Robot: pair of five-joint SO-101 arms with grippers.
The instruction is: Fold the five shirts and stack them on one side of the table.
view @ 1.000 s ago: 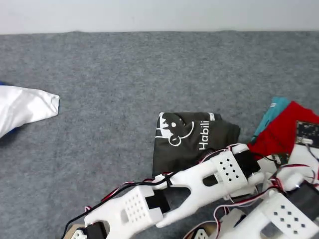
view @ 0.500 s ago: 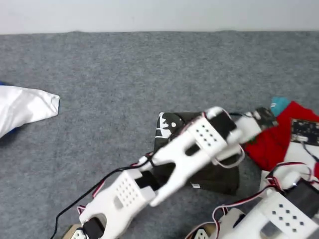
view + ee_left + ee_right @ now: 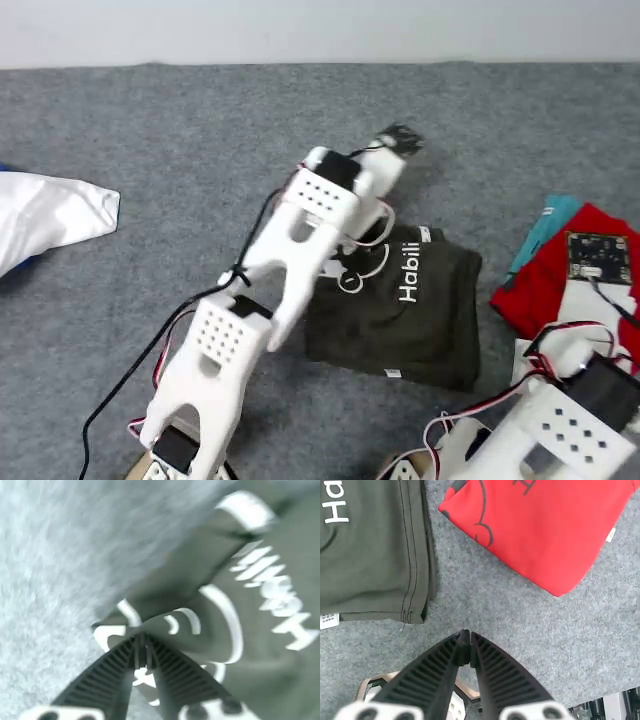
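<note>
A folded dark olive shirt (image 3: 410, 310) with white print lies right of the table's centre. My left arm (image 3: 300, 230) stretches over its printed far-left corner. In the left wrist view my left gripper (image 3: 141, 649) is shut, its tips just over the white print (image 3: 220, 615) near the shirt's edge; I cannot tell whether they touch the cloth. A folded red shirt (image 3: 555, 285) lies at the right on a teal one (image 3: 545, 225). My right gripper (image 3: 467, 636) is shut and empty over bare mat, between the olive shirt (image 3: 370, 555) and the red shirt (image 3: 545, 525).
A white shirt (image 3: 50, 215) lies at the far left edge with a bit of blue under it. The right arm (image 3: 565, 425) fills the bottom right corner. Grey mat (image 3: 200, 130) covers the table, with free room at the back and left of centre.
My left arm has swung away and to the left, from beside the red shirt to over the olive shirt's printed corner. The right arm has barely moved.
</note>
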